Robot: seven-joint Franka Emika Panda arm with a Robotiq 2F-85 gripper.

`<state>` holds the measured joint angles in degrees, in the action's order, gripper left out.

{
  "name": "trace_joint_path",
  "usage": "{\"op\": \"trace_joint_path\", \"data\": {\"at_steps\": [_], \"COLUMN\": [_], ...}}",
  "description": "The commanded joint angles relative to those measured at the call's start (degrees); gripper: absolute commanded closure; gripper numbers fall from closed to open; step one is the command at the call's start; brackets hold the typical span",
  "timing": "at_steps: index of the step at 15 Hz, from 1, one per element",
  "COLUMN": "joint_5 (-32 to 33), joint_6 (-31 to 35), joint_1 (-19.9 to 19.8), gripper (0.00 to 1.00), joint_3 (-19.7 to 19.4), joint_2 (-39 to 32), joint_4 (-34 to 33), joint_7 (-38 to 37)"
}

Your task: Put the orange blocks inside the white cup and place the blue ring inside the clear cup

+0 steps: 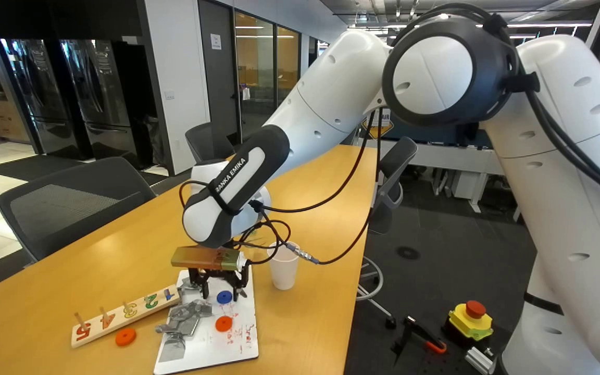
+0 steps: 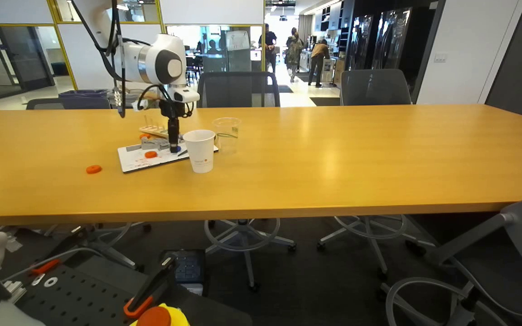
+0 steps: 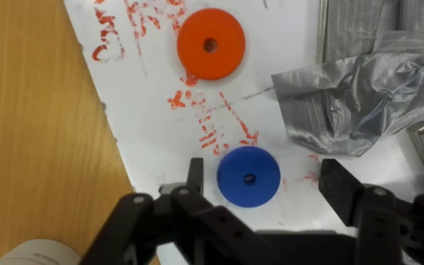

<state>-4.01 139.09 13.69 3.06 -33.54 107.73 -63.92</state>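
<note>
The blue ring point(image 3: 248, 163) lies flat on a whiteboard. My gripper point(image 3: 261, 176) is open around it in the wrist view, with the ring nearer the left finger and touching neither. The gripper also shows low over the board in an exterior view point(image 1: 221, 292). An orange ring point(image 3: 197, 48) lies on the board. Another orange ring point(image 1: 125, 337) lies by the peg strip, and another point(image 2: 94, 169) is on the bare table. The white cup point(image 2: 200, 154) stands upright and empty-looking beside the board. The clear cup point(image 2: 227, 136) stands behind it, mostly hidden by the arm and cables elsewhere.
The whiteboard point(image 1: 216, 351) carries crumpled grey tape point(image 3: 344, 106) with metal parts near the gripper's right finger. A wooden peg strip with numbers point(image 1: 138, 313) lies beside the board. The white cup's rim point(image 3: 37, 254) is close to the gripper. Cables hang from the arm near the cup.
</note>
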Motion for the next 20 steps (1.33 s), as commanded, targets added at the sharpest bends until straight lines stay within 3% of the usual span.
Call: {"op": "trace_joint_path", "data": {"at_steps": [1,5,6,13,20], "joint_5": [-0.9,-0.7,-0.7,-1.0,1.6], "joint_6": [-0.7,-1.1,-1.1,-0.7,-0.9], "joint_1": [0.5,0.6,0.6,-0.4,-1.1], "gripper": [0.51,0.8,0.82,0.82,0.82], "joint_3": [-0.4,-0.4,-0.4,-0.2,-3.1], "joint_2": [0.7,0.9,1.0,4.9,11.5], "joint_4": [-0.3,-0.3,-0.2,0.4,0.6], "joint_7": [0.7,0.7,0.7,2.4,1.1]}}
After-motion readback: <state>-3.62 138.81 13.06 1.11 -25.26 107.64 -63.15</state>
